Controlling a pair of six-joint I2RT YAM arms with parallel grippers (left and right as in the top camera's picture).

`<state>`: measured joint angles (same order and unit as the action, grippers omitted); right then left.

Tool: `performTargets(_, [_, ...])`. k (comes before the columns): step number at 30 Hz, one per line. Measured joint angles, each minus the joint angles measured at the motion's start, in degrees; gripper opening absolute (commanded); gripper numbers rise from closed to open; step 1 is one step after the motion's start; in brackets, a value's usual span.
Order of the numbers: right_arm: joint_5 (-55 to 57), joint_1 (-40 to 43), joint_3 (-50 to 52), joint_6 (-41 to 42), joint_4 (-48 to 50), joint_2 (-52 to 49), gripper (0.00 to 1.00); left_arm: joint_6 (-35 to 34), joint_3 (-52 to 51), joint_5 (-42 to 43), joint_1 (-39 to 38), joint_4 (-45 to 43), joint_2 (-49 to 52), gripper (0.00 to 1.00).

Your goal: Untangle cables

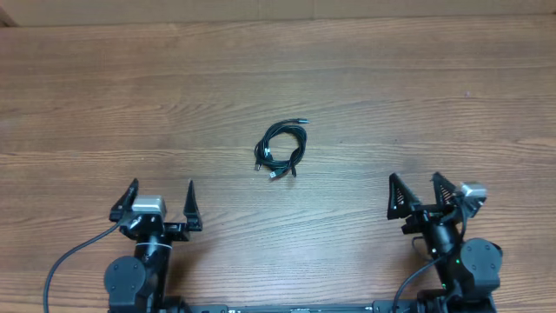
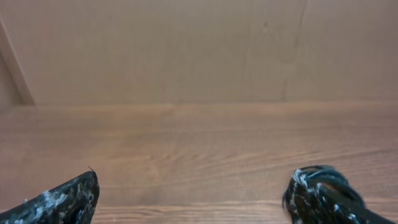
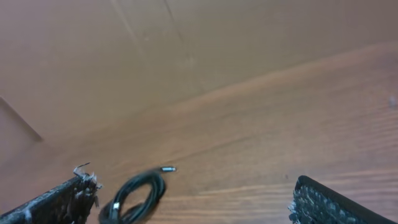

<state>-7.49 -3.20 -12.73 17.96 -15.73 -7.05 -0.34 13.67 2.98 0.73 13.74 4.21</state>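
Observation:
The cables (image 1: pixel 281 149) lie as one small black coiled bundle in the middle of the wooden table, with small plug ends sticking out. In the right wrist view the cables (image 3: pixel 138 196) sit low at the left, a silvery plug pointing right. My left gripper (image 1: pixel 162 200) stands open near the front left, well apart from the bundle. My right gripper (image 1: pixel 416 193) stands open at the front right, also apart from it. Nothing is between either pair of fingers. The left wrist view shows the left gripper (image 2: pixel 193 190) over the wood; the cables are at the lower right of that view.
The wooden table (image 1: pixel 434 96) stretches wide around the bundle. A plain wall rises beyond the table's far edge (image 2: pixel 199 104). Thick black wires (image 1: pixel 74 256) run from the arm bases at the front edge.

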Motion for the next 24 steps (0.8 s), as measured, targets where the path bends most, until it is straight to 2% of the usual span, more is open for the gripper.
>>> performTargets(4, [-0.1,0.0,-6.9,-0.3,-4.1,-4.4,1.00,0.4,6.1,1.6,0.0,0.3,9.4,1.00])
performTargets(8, [-2.2,0.0,-16.2,-3.2,-10.0,-11.8,1.00,0.5,17.6,4.5,0.0,4.4,23.3,1.00])
performTargets(15, [-5.0,0.0,-34.2,-4.4,-20.8,-29.1,1.00,0.6,50.7,14.9,0.0,27.6,51.7,1.00])
performTargets(19, [-7.4,0.0,-42.1,-4.5,-26.3,-38.4,1.00,0.6,62.8,17.6,0.0,36.4,61.1,1.00])
performTargets(22, [-10.7,0.0,-48.5,-4.5,-27.6,-47.0,1.00,0.6,66.5,18.5,0.0,35.1,66.6,1.00])
performTargets(24, [-12.1,0.0,-49.1,-4.5,-27.6,-50.2,1.00,0.5,66.6,19.4,0.0,35.6,68.4,1.00])
